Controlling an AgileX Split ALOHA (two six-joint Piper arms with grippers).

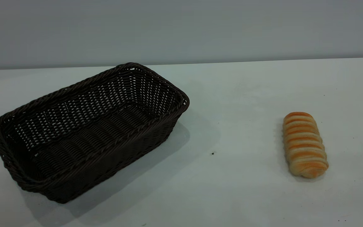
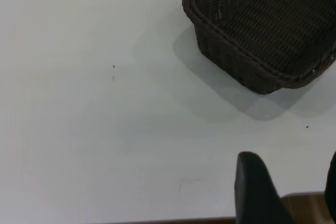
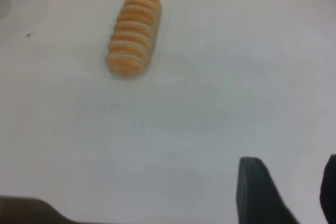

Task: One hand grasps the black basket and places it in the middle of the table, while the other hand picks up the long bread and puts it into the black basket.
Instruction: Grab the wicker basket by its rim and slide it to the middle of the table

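Observation:
The black basket (image 1: 87,126) stands empty on the left half of the white table (image 1: 232,104), set at an angle. It also shows in the left wrist view (image 2: 265,27). The long bread (image 1: 304,144) lies on the right half of the table, far from the basket, and shows in the right wrist view (image 3: 133,33). My left gripper (image 2: 287,179) is open and empty, well short of the basket, near the table's edge. My right gripper (image 3: 286,184) is open and empty, well short of the bread. Neither gripper shows in the exterior view.
A tiny dark speck (image 1: 212,153) lies on the table between basket and bread. A plain grey wall (image 1: 181,28) runs behind the table's far edge. A wooden strip (image 2: 304,205) shows past the table's edge in the left wrist view.

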